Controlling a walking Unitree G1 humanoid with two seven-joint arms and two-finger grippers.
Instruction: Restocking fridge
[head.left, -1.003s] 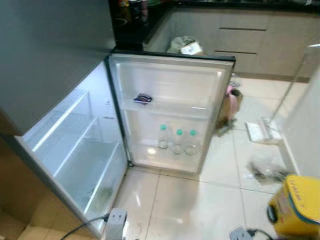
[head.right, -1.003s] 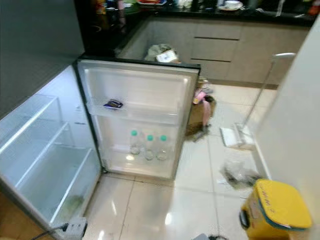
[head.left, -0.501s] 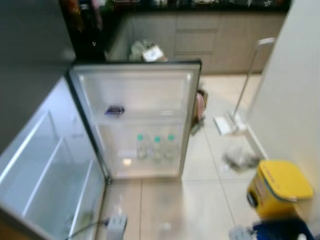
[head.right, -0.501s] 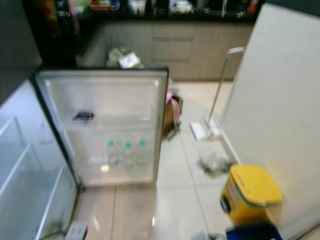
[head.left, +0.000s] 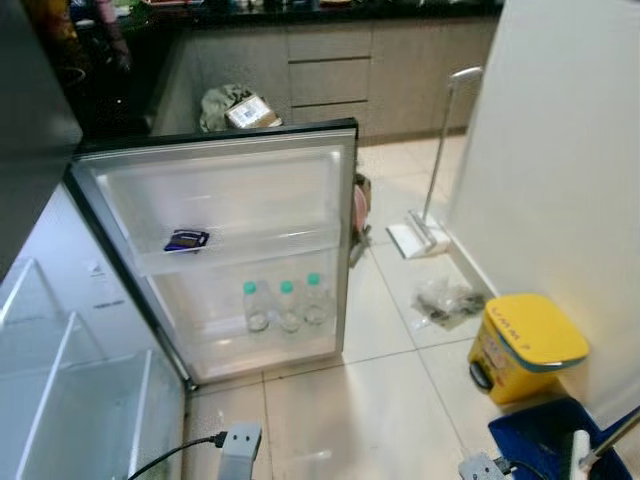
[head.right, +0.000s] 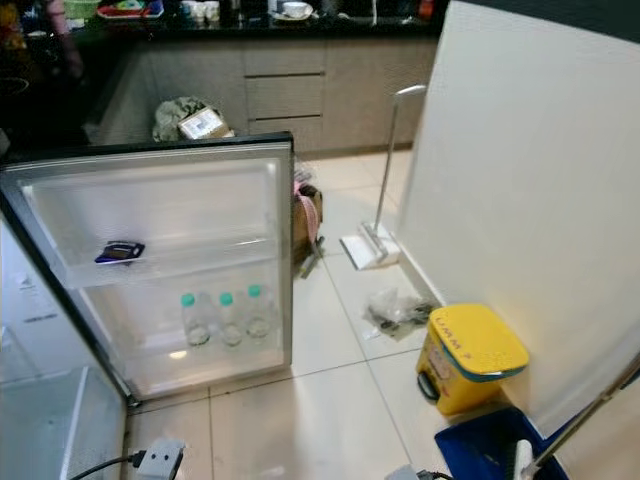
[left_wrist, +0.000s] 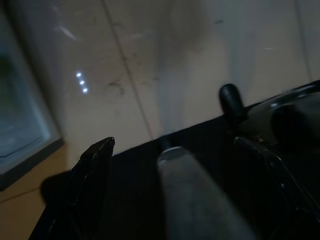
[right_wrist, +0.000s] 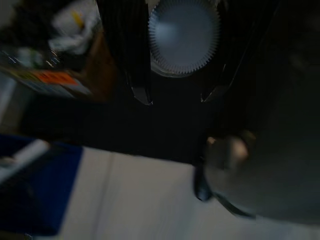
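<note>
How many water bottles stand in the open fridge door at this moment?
3. The bottles stand side by side on the fridge door's lowest shelf: left, middle, right. None seems hidden behind them.

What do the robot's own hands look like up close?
Each is a pincer of two long black fingers. The left gripper has flat, blunt-tipped black fingers, glossy along their edges. The right gripper has dark fingers tapering to narrow tips. The views are dim, and no markings can be made out.

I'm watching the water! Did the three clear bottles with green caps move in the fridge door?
No. The three clear green-capped bottles stand in the same row on the white fridge door's bottom shelf; the camera turned.
</note>
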